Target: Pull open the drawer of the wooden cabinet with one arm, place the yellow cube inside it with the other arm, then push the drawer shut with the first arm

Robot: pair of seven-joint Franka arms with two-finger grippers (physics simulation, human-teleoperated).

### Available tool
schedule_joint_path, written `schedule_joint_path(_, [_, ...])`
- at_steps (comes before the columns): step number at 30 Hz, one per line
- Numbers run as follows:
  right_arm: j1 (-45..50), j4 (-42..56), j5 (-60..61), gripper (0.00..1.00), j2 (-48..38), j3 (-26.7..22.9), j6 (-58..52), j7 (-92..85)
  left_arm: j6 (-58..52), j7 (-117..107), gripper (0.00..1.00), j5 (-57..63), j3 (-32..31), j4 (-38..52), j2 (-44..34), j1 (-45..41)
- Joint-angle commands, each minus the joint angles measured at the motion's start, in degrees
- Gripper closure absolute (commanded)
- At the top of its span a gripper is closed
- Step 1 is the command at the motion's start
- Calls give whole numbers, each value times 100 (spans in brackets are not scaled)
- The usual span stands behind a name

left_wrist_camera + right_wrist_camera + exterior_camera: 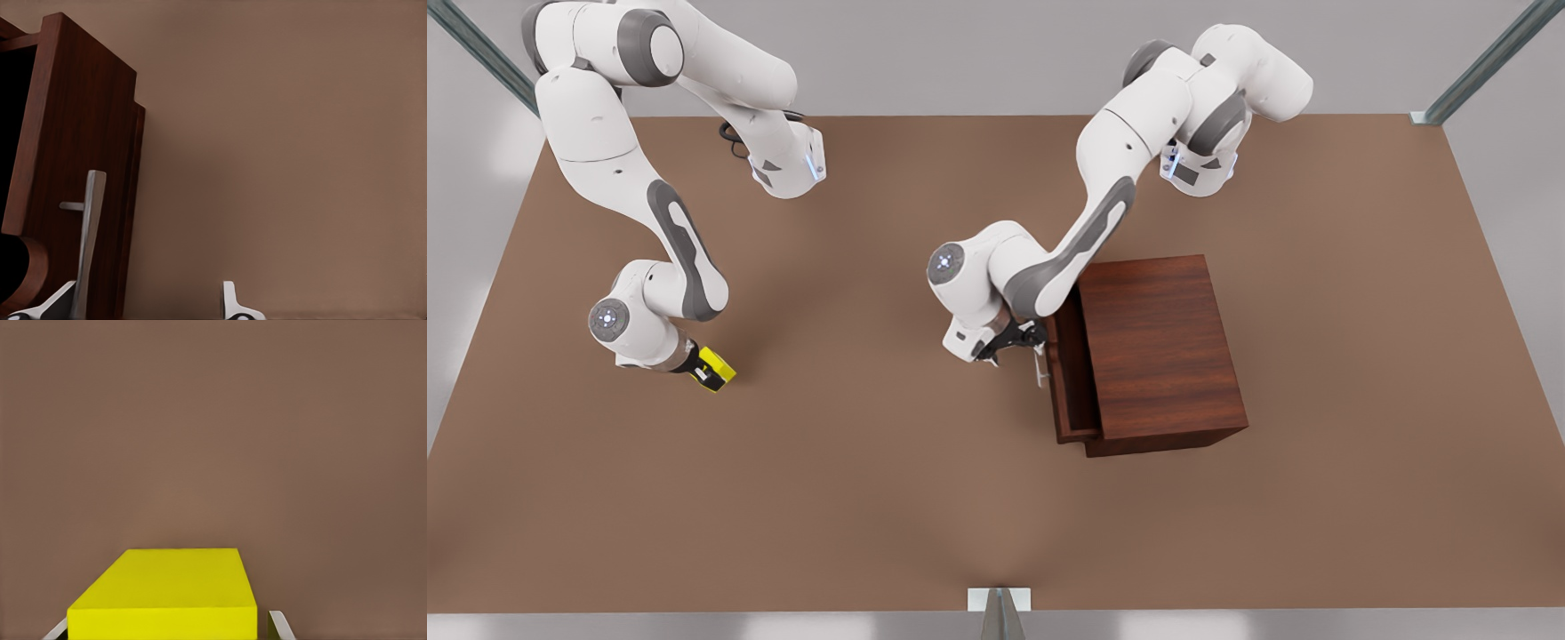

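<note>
We are seeing the left gripper (1021, 342) sitting at nine o'clock of the wooden cabinet (1165, 351), fingers (230, 303) spread, one beside the silver handle (90, 233) of the drawer (1069, 373), which is standing slightly pulled out. Far off at the cabinet's nine o'clock, the right gripper (707, 369) is pinching the yellow cube (717, 367) low over the bare brown table (871, 498). Nothing is lying between them.

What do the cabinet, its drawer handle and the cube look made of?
The wooden cabinet looks like dark reddish-brown wood with visible grain and a low sheen. The handle looks like brushed silver metal. The yellow cube is flat, uniform yellow, possibly plastic; its material stays open.
</note>
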Motion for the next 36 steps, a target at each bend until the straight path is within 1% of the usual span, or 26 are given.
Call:
schedule_joint_path(1, [0, -11, 7, 0, -4, 2, 37, 208, 13, -228, 0, 15, 1, 56, 31, -33])
schedule_joint_path(3, [0, -20, 7, 2, -4, 2, 37, 225, 22, -272, 0, 94, 1, 65, 58, -59])
schedule_joint_path(5, [0, -20, 7, 8, -4, 2, 37, 269, 66, -281, 0, 94, 1, 117, 67, -86])
schedule_joint_path(10, [9, -20, -10, 27, -13, 2, 29, 287, 189, -412, 0, 94, 1, 196, 93, -147])
schedule_joint_path(13, [0, -20, -63, 31, -22, -7, 20, 287, 268, -465, 0, 85, 1, 196, 119, -165])
schedule_joint_path(17, [0, 15, -63, 31, -206, -16, -86, 295, 435, -641, 0, 94, -7, 205, 128, -217])
schedule_joint_path(21, [0, 77, -63, 31, -479, 2, -463, 287, 444, -641, 0, 85, -7, 223, 128, -235])
schedule_joint_path(27, [9, 621, -54, 30, -786, 90, -1527, 322, 417, -650, 0, 94, 1, 232, 128, -305])
schedule_joint_path(31, [9, 1122, -54, 29, -822, 125, -2160, 374, 382, -720, 0, 85, -7, 240, 119, -332])
schedule_joint_path(32, [9, 1210, -54, 29, -822, 125, -2265, 375, 233, -659, 0, 85, -25, 232, 58, -332])
schedule_joint_path(33, [9, 1307, -54, 29, -822, 169, -2371, 375, -188, -466, 0, 50, -121, 232, -74, -349])
schedule_joint_path(36, [9, 1685, -45, 29, -813, 248, -2863, 585, -1314, -430, 0, -64, -649, 249, -697, -393])
